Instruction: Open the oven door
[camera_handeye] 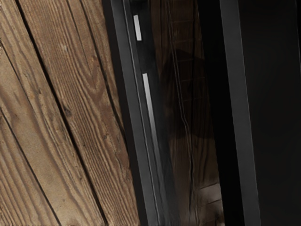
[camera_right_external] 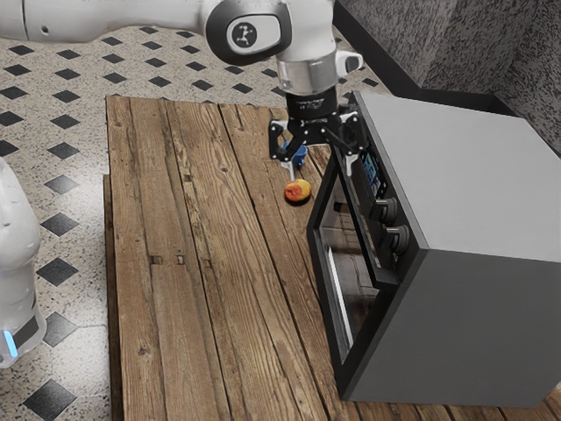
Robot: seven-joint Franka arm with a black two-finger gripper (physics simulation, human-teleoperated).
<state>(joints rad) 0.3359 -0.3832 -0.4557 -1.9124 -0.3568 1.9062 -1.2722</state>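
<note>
Oven door (camera_right_external: 355,285): dark frame, glass pane, set along the sloping front of the grey oven (camera_right_external: 491,329), facing the exterior view's left; how tightly it is shut cannot be told. Desk (camera_right_external: 175,316): wooden planks, beneath the oven and extending before its front; grain also seen beside the door in the wrist view. Handle (camera_right_external: 372,256): one black bar, along the upper part of the oven's front. Knobs (camera_right_external: 396,239): more than two, dark, round, on the oven's control panel, above the handle. Display (camera_right_external: 374,173): one, lit, farther along the same panel. Gripper (camera_right_external: 321,169): one, black, pointing down by the far end of the oven's front; fingers apart, contact with the oven not determinable. Fruit (camera_right_external: 298,191): one, red and yellow, on the desk before the oven's far end. Blue object (camera_right_external: 299,154): one, partly hidden, just beyond the fruit. Floor (camera_right_external: 53,114): pale, dark diamond tiles, beyond the desk.
</note>
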